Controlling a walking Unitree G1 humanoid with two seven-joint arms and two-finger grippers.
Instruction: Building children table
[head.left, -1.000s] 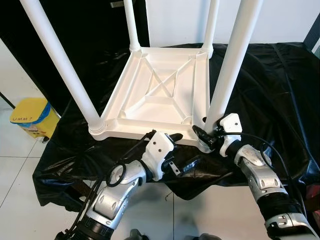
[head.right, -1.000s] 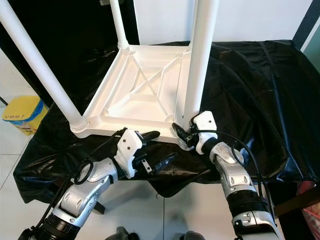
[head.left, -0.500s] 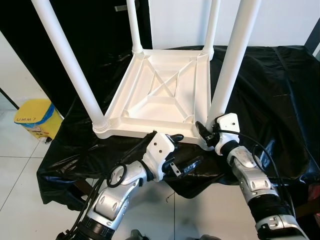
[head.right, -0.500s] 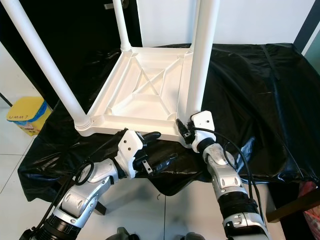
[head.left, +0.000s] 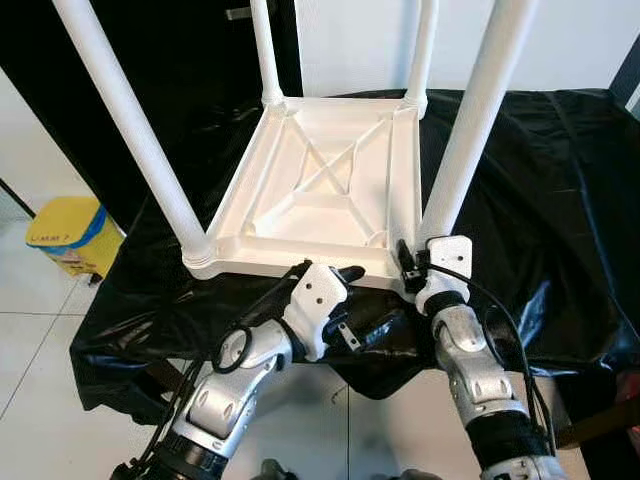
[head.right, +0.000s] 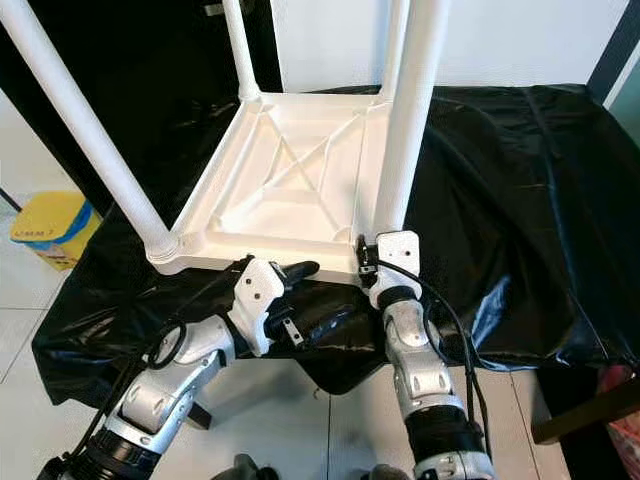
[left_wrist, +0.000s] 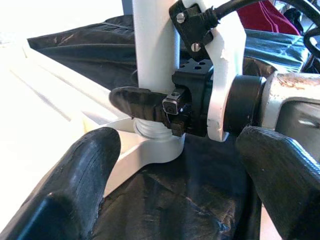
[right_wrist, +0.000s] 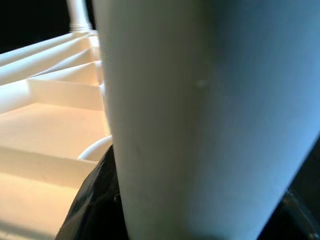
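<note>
Right claw (head.left: 408, 262) clamps base of near right leg (head.left: 470, 130) of upturned children table (head.left: 320, 185); left claw (head.left: 365, 300) wide, just beside table edge.

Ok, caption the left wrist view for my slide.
Right gripper clamps the white table leg at its socket, above black sheeting.

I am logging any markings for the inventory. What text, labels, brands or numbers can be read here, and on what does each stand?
Yellow bin on the floor at the robot's left: a short dark print on its lid, too small and blurred to read.
White table, its legs, the black cloth and the two arms: no text to be seen.
</note>
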